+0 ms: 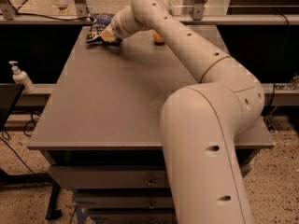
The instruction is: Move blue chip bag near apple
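The blue chip bag (99,26), dark navy foil with white lettering, lies at the far left corner of the grey table (117,101). My gripper (109,34) is down at the bag's near right edge and touches it. My arm covers part of the bag. A small round orange fruit (158,38) shows partly behind my arm, to the right of the bag near the table's far edge. I cannot tell whether it is the apple. No other fruit is in view.
A white pump bottle (20,77) stands on a ledge left of the table. A metal rail (261,19) runs behind the table's far edge. My big arm (210,125) covers the table's right front part. Drawers (107,178) sit under the tabletop.
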